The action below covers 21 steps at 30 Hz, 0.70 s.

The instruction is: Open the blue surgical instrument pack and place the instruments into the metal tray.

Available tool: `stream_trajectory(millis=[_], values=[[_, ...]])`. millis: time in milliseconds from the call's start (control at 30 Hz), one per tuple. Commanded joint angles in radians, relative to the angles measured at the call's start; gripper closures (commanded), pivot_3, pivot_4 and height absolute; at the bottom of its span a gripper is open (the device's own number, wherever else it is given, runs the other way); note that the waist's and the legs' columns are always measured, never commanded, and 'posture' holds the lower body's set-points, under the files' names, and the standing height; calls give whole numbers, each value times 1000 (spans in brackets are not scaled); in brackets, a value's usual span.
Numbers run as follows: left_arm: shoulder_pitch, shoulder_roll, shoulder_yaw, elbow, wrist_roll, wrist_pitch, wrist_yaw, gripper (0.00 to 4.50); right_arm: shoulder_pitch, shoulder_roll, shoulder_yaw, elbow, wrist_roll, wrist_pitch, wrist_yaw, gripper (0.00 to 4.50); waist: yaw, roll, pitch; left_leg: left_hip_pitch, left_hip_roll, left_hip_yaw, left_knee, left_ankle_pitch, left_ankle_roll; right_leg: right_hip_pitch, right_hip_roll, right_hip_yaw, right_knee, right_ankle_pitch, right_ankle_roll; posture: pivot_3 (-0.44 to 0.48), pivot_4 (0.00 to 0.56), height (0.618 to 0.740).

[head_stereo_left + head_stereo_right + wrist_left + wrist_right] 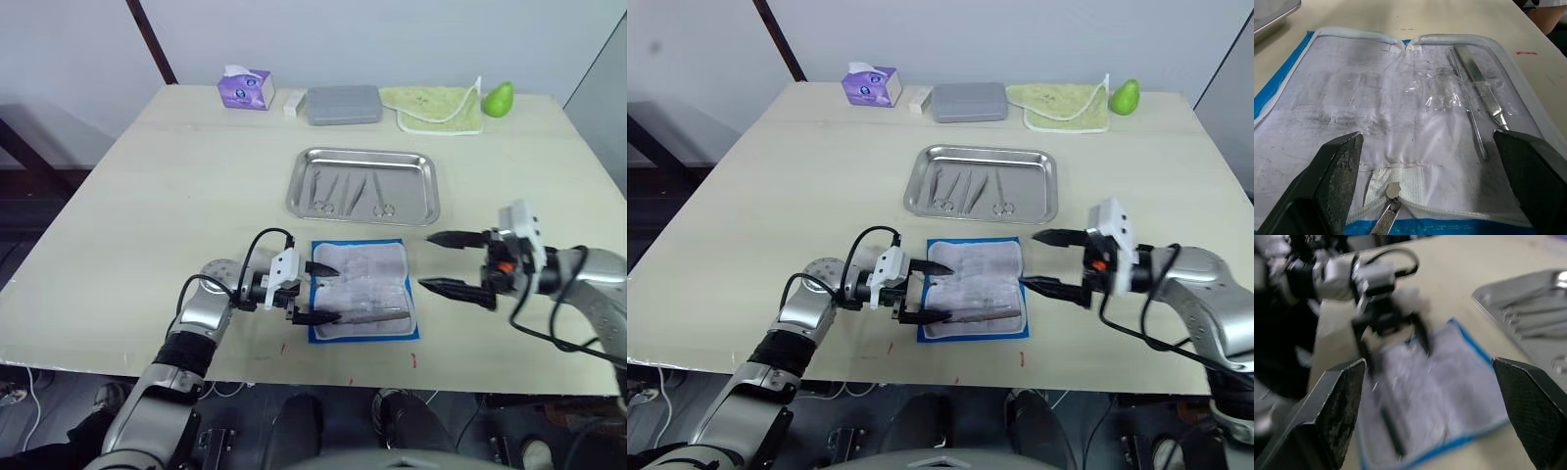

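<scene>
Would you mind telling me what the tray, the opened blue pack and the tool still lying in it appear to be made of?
The metal tray looks like polished steel: shiny, reflective, with a raised rim. The blue surgical instrument pack seems to be blue fabric or paper wrap with a whitish clear-plastic lining, wrinkled and glossy in the left wrist view. The forceps look like brushed silvery metal, probably steel.

Lab: table with several items on it, plain wall (392,39)
</scene>
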Motion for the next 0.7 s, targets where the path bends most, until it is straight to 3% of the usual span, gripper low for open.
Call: stream_trajectory(millis=[33, 233, 367, 633, 700], values=[[19, 11, -16, 50, 16, 4, -15, 0, 60, -100, -119, -19, 25, -57, 107, 156, 0, 0, 0, 0, 0, 0, 0, 0, 0, 0, 0, 0, 0, 0, 0, 0, 150, 740], [16, 10, -13, 71, 17, -11, -22, 0, 140, -209, -225, 22, 37, -87, 206, 156, -1, -1, 1, 1, 0, 0, 0, 0, 0, 1, 0, 0, 0, 0, 1, 0, 150, 740], [13, 9, -12, 86, 17, -22, -25, 0, 144, -213, -229, 9, 46, -84, 194, 156, -1, -2, 1, 1, 0, 0, 1, 0, 0, 1, 0, 0, 0, 0, 1, 0, 150, 740], [9, 1, -12, 86, 19, -23, -24, 0, 21, -28, 82, -47, -113, -129, -25, 156, 0, -1, 1, 1, 0, -2, 1, 0, 0, 1, 2, 1, 1, -1, 2, 0, 150, 740], [6, 1, -12, 83, 19, -20, -24, 0, 0, 11, 158, -25, -152, -144, -37, 723, 0, -1, 1, 1, 0, -1, 1, 0, 0, 1, 2, 2, 0, -1, 1, 0, 150, 740]])
